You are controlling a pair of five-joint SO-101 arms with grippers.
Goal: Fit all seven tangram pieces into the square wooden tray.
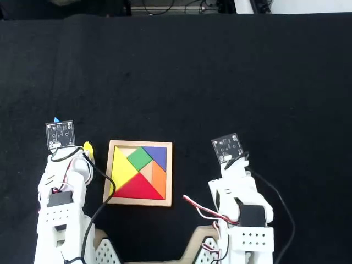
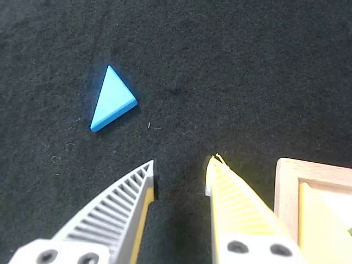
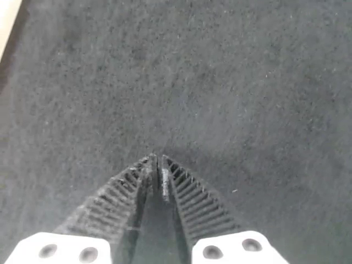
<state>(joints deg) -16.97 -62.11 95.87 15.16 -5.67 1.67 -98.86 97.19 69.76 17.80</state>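
Triangle (image 2: 113, 99), blue, at ten o'clock from the tray (image 1: 140, 143), looks thin, stiff and light; pinch across its edges. Left claw (image 2: 181, 165) stands apart, right claw (image 3: 158, 159) together.

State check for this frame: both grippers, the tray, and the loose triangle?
Left gripper: open, empty.
Right gripper: shut, empty.
Tray: flat on the cloth, mostly filled; pale patch near its middle, possibly a gap.
Blue triangle: flat on the cloth, outside the tray.
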